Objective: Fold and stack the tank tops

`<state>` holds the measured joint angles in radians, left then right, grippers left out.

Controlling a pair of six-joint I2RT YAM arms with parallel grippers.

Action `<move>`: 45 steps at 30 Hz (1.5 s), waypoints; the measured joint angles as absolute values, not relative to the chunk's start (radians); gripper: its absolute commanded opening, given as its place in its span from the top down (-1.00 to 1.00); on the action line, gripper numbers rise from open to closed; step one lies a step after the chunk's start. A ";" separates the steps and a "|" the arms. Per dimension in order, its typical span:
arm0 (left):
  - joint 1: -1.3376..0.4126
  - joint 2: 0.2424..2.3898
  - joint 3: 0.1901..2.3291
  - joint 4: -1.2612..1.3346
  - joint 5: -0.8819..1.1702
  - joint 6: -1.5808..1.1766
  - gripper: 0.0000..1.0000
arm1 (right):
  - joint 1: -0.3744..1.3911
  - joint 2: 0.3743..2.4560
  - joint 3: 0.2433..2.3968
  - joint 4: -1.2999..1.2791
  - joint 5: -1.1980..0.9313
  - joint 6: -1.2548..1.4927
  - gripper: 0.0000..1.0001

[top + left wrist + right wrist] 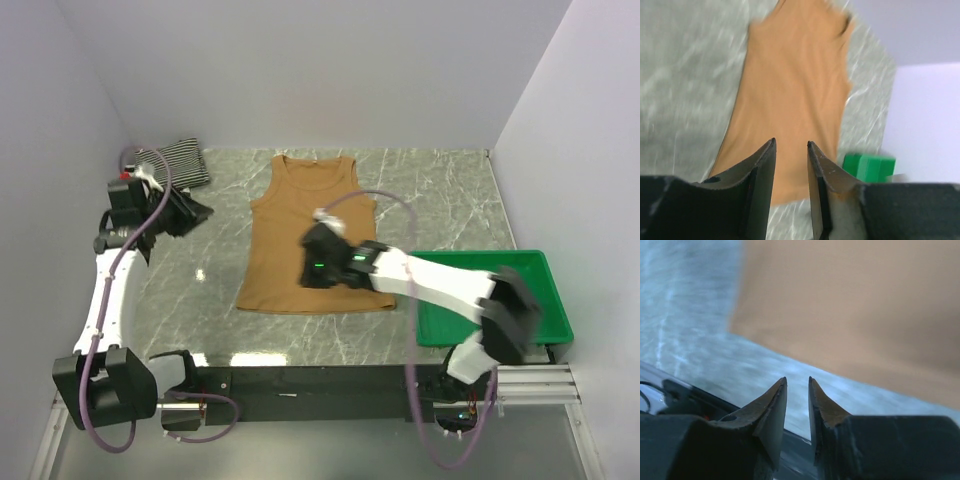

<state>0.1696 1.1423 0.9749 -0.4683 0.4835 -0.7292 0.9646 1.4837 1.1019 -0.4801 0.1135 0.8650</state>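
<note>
- Tan-brown tank top [285, 220]: one, spread flat and face-up mid-table, straps toward the far wall, hem toward the arms.
- Striped tank top [180, 165]: one folded bundle in the far-left corner of the table [440, 200], well apart from the tan one. I cannot tell whether it holds more than one garment.
- Right jaws: hanging above the lower middle part of the tan-brown tank top, parted by a narrow gap, nothing between them. The wrist view is blurred.
- Left jaws: over bare table between the striped bundle and the tan top, nearer the bundle, released, a slim gap showing and gripping nothing.
- Green tray [445, 322]: one, at the table's near-right. The right arm [440, 280] crosses above it and hides part of its inside.
- Left arm [103, 290]: reaches up the left side.
</note>
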 measured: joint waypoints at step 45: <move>0.220 1.267 1.269 -0.389 0.533 -0.752 0.28 | 1.237 2.423 2.071 -0.747 0.321 0.902 0.77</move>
